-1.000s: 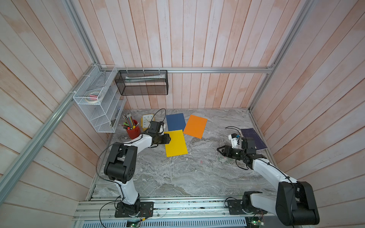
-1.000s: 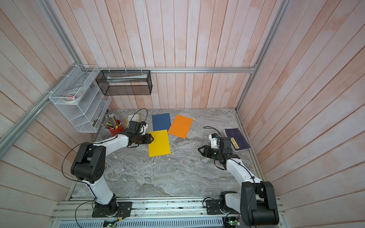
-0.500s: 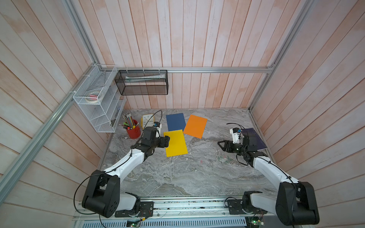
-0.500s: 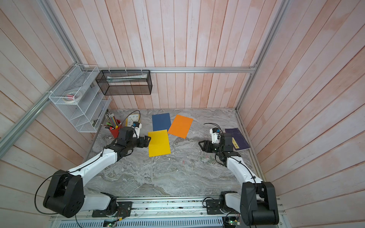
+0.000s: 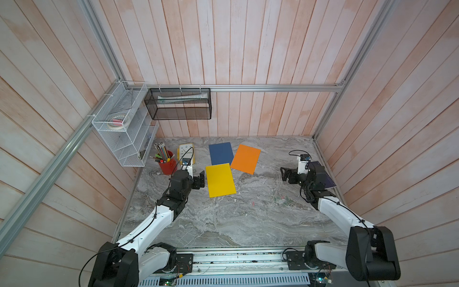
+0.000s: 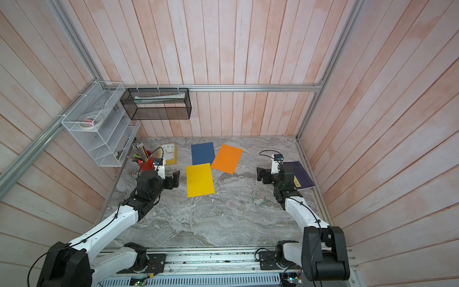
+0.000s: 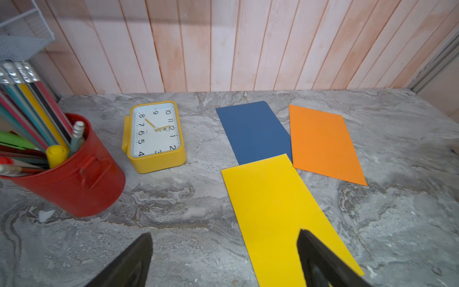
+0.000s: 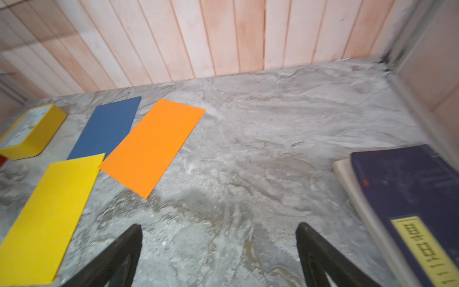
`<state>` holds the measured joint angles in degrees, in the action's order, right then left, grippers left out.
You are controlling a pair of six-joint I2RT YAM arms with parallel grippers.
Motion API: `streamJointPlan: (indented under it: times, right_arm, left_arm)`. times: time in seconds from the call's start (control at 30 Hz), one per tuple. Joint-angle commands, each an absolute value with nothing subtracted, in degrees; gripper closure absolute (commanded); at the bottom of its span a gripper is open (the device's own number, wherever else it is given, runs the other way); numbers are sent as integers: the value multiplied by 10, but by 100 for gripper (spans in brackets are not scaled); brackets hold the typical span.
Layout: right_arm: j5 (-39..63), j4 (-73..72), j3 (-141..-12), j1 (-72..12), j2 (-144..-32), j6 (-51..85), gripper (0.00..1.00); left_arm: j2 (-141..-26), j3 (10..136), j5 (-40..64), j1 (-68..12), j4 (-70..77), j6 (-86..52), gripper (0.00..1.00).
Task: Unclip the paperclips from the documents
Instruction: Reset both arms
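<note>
Three documents lie flat on the marble table: a yellow sheet (image 5: 220, 180), an orange sheet (image 5: 246, 159) and a dark blue sheet (image 5: 220, 153), corners overlapping. Their faces look plain in both wrist views. Tiny green and silvery paperclips (image 5: 282, 198) lie loose on the table right of centre, with a red one (image 5: 252, 203) nearby. My left gripper (image 5: 201, 179) is open just left of the yellow sheet; in the left wrist view one finger (image 7: 320, 258) hangs over that sheet's edge. My right gripper (image 5: 284, 175) is open over bare table behind the loose clips, holding nothing (image 8: 218, 231).
A red cup of pencils (image 5: 167, 165) and a yellow clock (image 5: 186, 151) stand behind my left gripper. A dark purple book (image 5: 323, 174) lies by the right wall, under my right wrist. A white wire shelf (image 5: 124, 129) and a black mesh basket (image 5: 178, 104) hang on the walls.
Both grippers have opened wide. My left arm has folded back, its gripper staying beside the yellow sheet. My right gripper has moved toward the back wall.
</note>
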<state>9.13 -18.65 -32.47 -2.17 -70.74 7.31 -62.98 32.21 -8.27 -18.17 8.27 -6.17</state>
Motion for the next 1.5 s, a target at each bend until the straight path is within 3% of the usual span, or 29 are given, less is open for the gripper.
streamJointPlan:
  times: [0.0,0.3,0.43,0.93,1.13,1.33,1.47]
  right_arm:
    - [2,-296,-280,-10,-713,43,2]
    - [-31,-527,-183,24,-802,21,2]
    - [-17,-542,-190,28,-811,10,2]
    - [48,-768,-107,34,-873,10,2]
    - [49,-811,-91,30,-888,3,2]
    - [-93,-837,-84,-12,-894,0,2]
    - [-113,-845,-80,-20,-895,-4,2]
  left_arm:
    - [-604,281,-146,-174,168,-16,6]
    - [-586,189,-184,-112,318,26,5]
    - [-612,151,-179,-88,410,21,5]
    - [-873,111,-143,-65,760,44,6]
    - [-881,103,-116,-44,771,20,6]
    - [-904,105,-117,-42,788,19,6]
    - [-906,106,-117,-42,788,19,6]
